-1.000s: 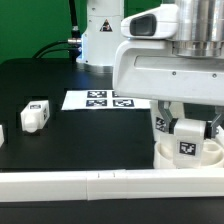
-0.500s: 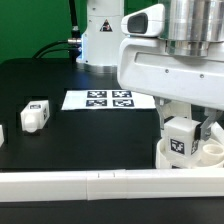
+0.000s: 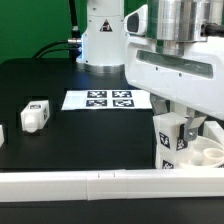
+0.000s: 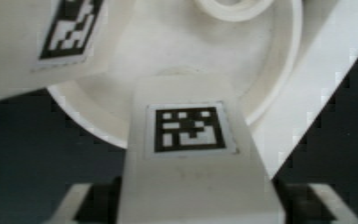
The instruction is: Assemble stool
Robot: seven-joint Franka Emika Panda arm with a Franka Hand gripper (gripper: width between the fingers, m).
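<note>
The stool's thick round white plastic seat [image 3: 205, 153] sits at the lower right of the exterior view, just behind the long white rail [image 3: 90, 183]. The frame edge cuts it off. At its left edge a chunky white block leg [image 3: 168, 142] stands upright, its black-and-white square tag facing you. The two-finger gripper [image 3: 176, 128] flanks that leg. You cannot tell whether its fingers press it or stand clear. A loose tagged leg [image 3: 35, 115] lies mid left on the black table [image 3: 90, 135]. Farther back lies the marker board [image 3: 108, 99].
</note>
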